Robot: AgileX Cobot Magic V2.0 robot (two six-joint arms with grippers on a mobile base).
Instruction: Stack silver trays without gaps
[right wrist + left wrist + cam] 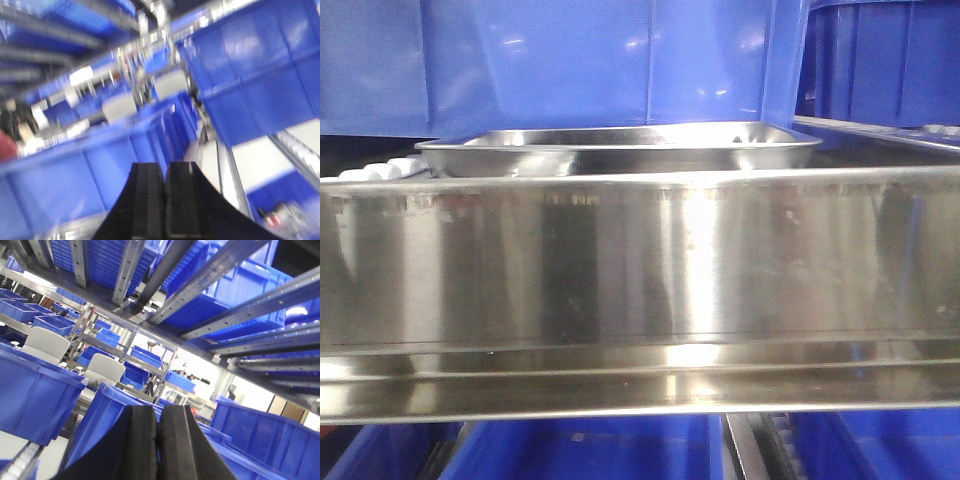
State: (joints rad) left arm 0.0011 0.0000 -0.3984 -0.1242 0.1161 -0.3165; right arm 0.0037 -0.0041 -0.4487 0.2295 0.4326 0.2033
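While a long steel shelf rail (640, 270) fills the front view, blue bins (570, 60) stand behind it. A silver tray (620, 148) lies on the shelf between the two, its long axis running left to right, a little left of centre. A second rim line beneath hints at another tray nested under it, though that is unclear. Neither wrist view shows the tray, so which arm is nearer cannot be told. The left gripper (159, 415) and right gripper (166, 172), both with pads pressed together on nothing, point up toward bins and racking, the right view blurred.
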